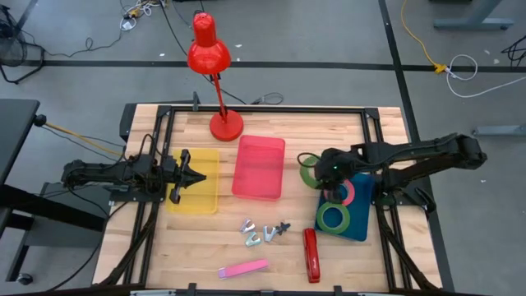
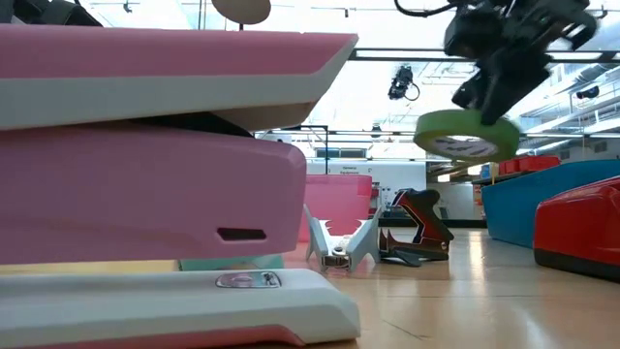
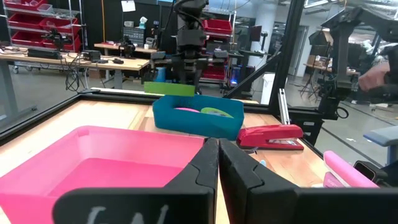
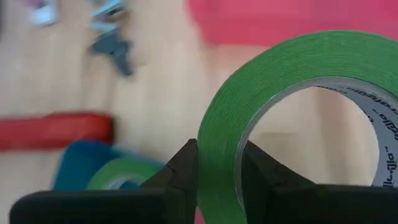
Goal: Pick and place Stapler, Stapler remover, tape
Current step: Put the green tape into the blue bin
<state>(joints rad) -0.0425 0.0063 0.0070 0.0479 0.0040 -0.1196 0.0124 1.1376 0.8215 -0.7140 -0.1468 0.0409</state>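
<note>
Holding one green tape roll (image 1: 310, 171), right pincer (image 1: 322, 171) (two rolls (image 1: 335, 205) binned)

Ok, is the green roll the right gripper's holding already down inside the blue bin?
No: in the low view the green tape roll hangs in the right gripper, above the blue bin.

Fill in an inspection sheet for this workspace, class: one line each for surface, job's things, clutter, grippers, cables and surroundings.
Surface: wooden table, black frame.
Job's things: green tape roll lifted in the air; green roll and pinkish-red roll in blue bin; red stapler; pink stapler; staple removers.
Clutter: red desk lamp, pink tray, yellow tray.
Grippers: right gripper fingers pinch the lifted roll's wall; left gripper shut over yellow tray.
Cables: on floor.
Surroundings: workshop benches, red bins.
</note>
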